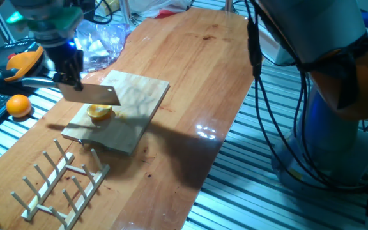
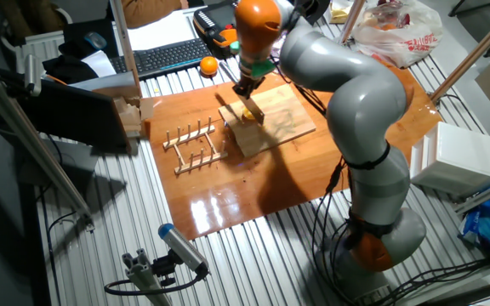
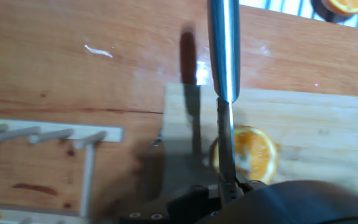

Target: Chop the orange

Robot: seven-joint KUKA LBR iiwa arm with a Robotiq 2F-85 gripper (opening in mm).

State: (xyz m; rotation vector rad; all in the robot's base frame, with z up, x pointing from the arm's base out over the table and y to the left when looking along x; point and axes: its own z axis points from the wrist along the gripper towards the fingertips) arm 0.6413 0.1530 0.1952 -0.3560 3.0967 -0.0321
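Note:
The orange [image 1: 99, 113] is a small half lying on a pale wooden cutting board [image 1: 139, 96], cut face turned up. It also shows in the hand view [image 3: 257, 152] and in the other fixed view [image 2: 247, 111]. My gripper [image 1: 72, 76] is shut on the blade of a knife [image 1: 93, 95], near the handle. The flat blade hangs just above the orange. In the hand view the knife [image 3: 223, 74] is seen edge-on, and its edge runs over the left part of the orange's face. I cannot tell whether the blade touches the fruit.
A whole round orange [image 1: 18, 105] lies left of the board on the slatted table. An orange-and-black tool [image 1: 19, 62] and a plastic bag [image 1: 101, 43] lie behind it. A wooden dish rack [image 1: 62, 182] stands in front of the board. A keyboard [image 2: 164, 55] is nearby.

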